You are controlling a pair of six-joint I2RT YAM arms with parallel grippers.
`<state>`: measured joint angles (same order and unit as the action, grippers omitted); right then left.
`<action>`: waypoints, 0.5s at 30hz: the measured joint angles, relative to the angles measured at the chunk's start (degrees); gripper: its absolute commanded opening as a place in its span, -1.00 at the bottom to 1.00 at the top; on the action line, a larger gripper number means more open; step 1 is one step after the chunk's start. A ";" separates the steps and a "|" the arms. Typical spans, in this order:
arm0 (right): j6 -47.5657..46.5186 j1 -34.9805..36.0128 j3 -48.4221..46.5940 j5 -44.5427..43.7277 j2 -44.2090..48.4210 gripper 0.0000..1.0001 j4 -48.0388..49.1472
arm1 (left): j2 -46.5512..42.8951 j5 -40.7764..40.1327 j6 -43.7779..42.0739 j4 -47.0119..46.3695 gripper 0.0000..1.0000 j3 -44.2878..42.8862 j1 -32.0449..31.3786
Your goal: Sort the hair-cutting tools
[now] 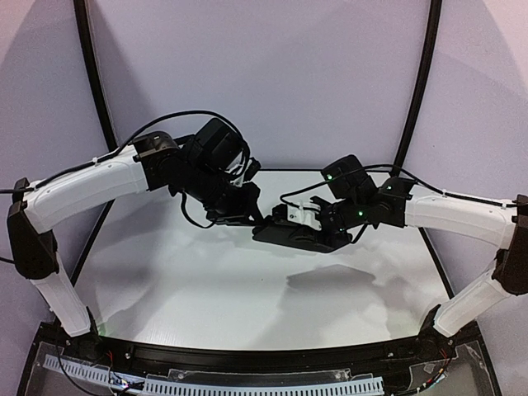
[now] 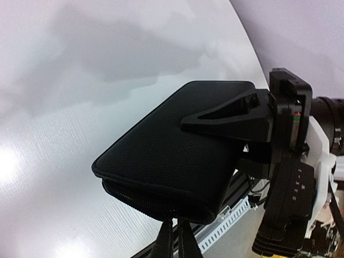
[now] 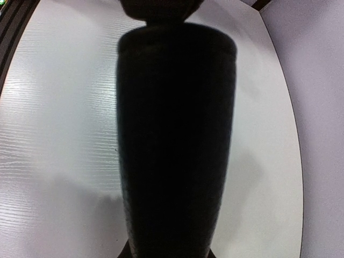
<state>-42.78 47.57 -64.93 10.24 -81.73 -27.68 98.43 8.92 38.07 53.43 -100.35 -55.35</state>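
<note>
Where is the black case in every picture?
Top view: the black case is in the middle, lifted above the table.
Left wrist view: it fills the middle, zip edge lowest.
Right wrist view: it is the tall dark shape down the middle.
Shared landmark: the white table lies behind it everywhere.

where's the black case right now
Top view: the case is up off the table, near its middle, between both arms. The right tool grips it from the right; the left tool is shut on its left zip edge.
</note>
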 measured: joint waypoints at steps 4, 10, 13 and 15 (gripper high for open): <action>-0.58 0.09 0.04 -0.86 -0.40 -1.00 1.36 | -0.62 -1.68 2.16 -0.77 -0.99 1.27 -0.03; -0.65 0.15 2.82 2.87 0.30 -1.00 4.16 | -2.46 -0.87 3.95 -2.84 -0.98 5.57 -0.11; -0.41 0.13 3.86 4.75 1.13 -1.00 3.71 | -2.45 -0.76 4.64 -3.58 -0.99 7.18 -0.24; -0.25 0.12 4.34 5.18 1.89 -1.00 3.39 | -2.45 -0.69 4.98 -4.09 -0.98 8.17 -0.25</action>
<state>-43.03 47.69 -60.59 15.42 -79.84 -24.28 95.98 8.23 43.06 49.34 -92.18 -55.59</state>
